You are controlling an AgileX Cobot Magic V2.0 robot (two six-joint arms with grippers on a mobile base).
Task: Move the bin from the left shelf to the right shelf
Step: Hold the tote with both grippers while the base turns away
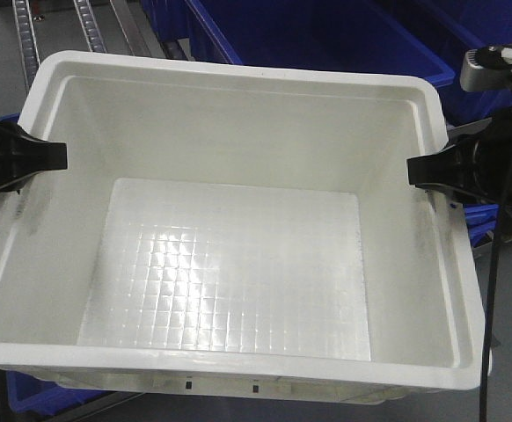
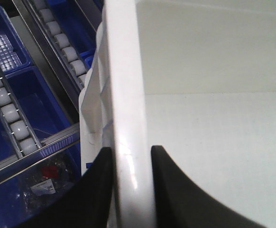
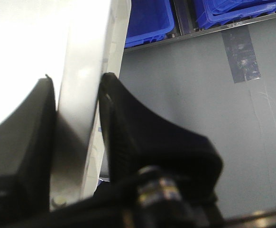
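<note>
Bin point(image 1: 230, 75), white and open-topped, fills the front view, showing its grid-textured bottom. The left gripper point(image 2: 131, 159) is clamped on the bin's left rim, one black finger inside the wall and one outside. The right gripper point(image 3: 78, 90) grips the bin's right rim the same way. Dark blue totes point(image 1: 326, 35) sit behind the bin's far wall. Roller lanes point(image 2: 12, 114) with white wheels run beyond the bin's left side, below its rim. Grey floor point(image 3: 199, 95) lies off the bin's right side. Whether the bin's underside rests on anything cannot be told.
</note>
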